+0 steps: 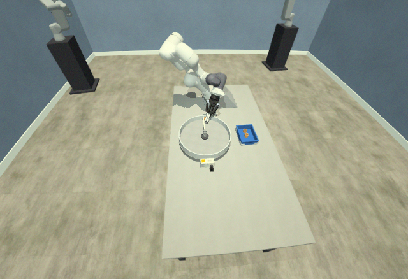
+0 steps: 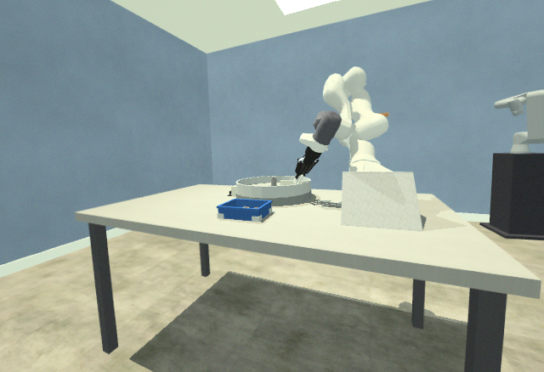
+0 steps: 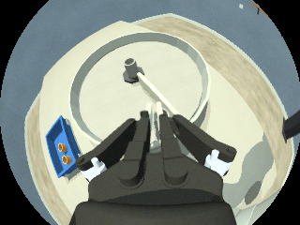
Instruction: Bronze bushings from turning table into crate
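My gripper (image 1: 206, 120) (image 2: 299, 179) (image 3: 154, 109) is shut, its fingertips low at the robot-side edge of the turning table (image 1: 215, 143) (image 2: 263, 191) (image 3: 108, 103), beside the white bar. I see nothing held between the fingers. A small orange-bronze patch (image 1: 204, 118) shows at that edge, right by the fingertips; it looks like a bronze bushing, mostly hidden by the bar and the fingers. The blue crate (image 1: 255, 135) (image 2: 237, 213) (image 3: 56, 135) stands beside the turning table. It holds two bronze bushings, one (image 1: 245, 130) (image 3: 62, 147) close to the other (image 1: 246, 135) (image 3: 67, 159). I can make out no steel bushings.
A white bar (image 1: 203, 125) (image 3: 155, 88) runs from the grey centre post (image 1: 204, 134) (image 2: 274, 181) (image 3: 130, 68) toward the rim near my fingers. The raised rim surrounds the turning table. A small control box (image 1: 207, 162) stands at its far side from the robot. A pale panel (image 2: 380, 201) stands near the arm's base.
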You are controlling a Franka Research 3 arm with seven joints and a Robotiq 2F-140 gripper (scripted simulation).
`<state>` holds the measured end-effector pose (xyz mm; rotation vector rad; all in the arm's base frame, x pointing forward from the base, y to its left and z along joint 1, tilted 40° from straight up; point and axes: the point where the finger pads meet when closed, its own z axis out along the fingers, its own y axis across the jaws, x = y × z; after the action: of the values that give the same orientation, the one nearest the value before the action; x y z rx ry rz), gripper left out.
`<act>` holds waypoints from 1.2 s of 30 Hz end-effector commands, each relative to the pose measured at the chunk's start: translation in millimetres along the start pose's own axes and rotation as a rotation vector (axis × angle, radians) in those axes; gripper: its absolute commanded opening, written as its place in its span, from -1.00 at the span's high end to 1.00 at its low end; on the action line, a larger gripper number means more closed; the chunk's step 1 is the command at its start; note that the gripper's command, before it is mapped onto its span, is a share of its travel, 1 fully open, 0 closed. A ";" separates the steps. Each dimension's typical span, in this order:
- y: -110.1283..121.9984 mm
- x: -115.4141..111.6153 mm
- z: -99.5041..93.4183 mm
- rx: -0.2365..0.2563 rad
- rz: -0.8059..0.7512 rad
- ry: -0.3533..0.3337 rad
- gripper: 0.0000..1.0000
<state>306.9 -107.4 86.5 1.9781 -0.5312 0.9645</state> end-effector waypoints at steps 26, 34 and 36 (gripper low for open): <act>-1.5 -0.2 0.0 0.002 0.005 -0.003 0.87; -1.5 -2.1 2.1 0.002 0.005 -0.003 0.87; -1.4 -4.5 4.8 0.002 0.005 -0.003 0.87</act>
<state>306.4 -109.5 84.6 1.9766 -0.5253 0.9604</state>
